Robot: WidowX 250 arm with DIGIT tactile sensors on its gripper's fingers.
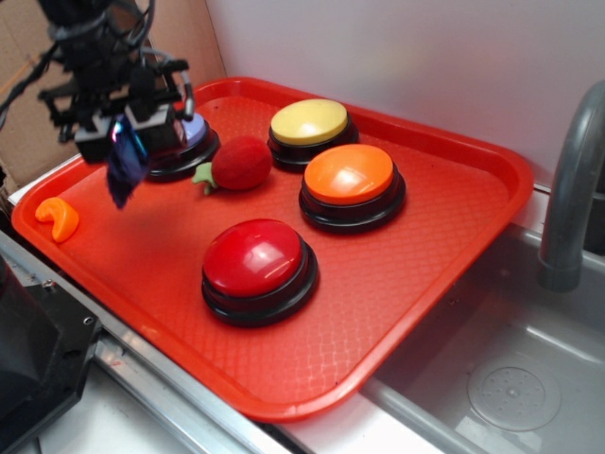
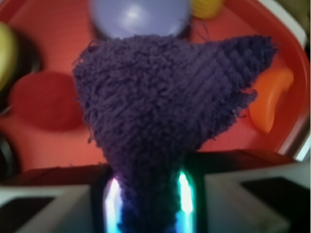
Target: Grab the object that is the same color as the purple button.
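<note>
Cloth (image 1: 123, 173) up in the air, dark purple and fuzzy, dangling from the tool (image 1: 130, 132) over the far left part of the red tray (image 1: 444, 236). The tool is clamped on the cloth's upper end, and the loose lower end hangs free above the tray floor, touching nothing. From the wrist view the cloth (image 2: 160, 111) fills most of the picture, a knitted wedge narrowing down into the tool (image 2: 148, 204), where two bright strips glow on either side of it.

Just behind the tool sits the purple button (image 1: 194, 132), pale lavender dome on a black base, partly hidden by the arm; the wrist view shows it (image 2: 138, 17) right above the cloth's top edge. Beside that button lies a red plush ball (image 1: 241, 163) with a green leaf. Farther along the back of the tray there's the yellow button (image 1: 309, 121), then the orange button (image 1: 349, 175) next to it, and the red button (image 1: 253, 257) nearer the front. A small orange curved piece (image 1: 59, 218) rests in the tray's left corner, well apart from the buttons.

The tray sits on the worktop, its right corner hanging over a metal sink (image 1: 510, 378), with a grey tap (image 1: 572, 189) rising at the right edge.
</note>
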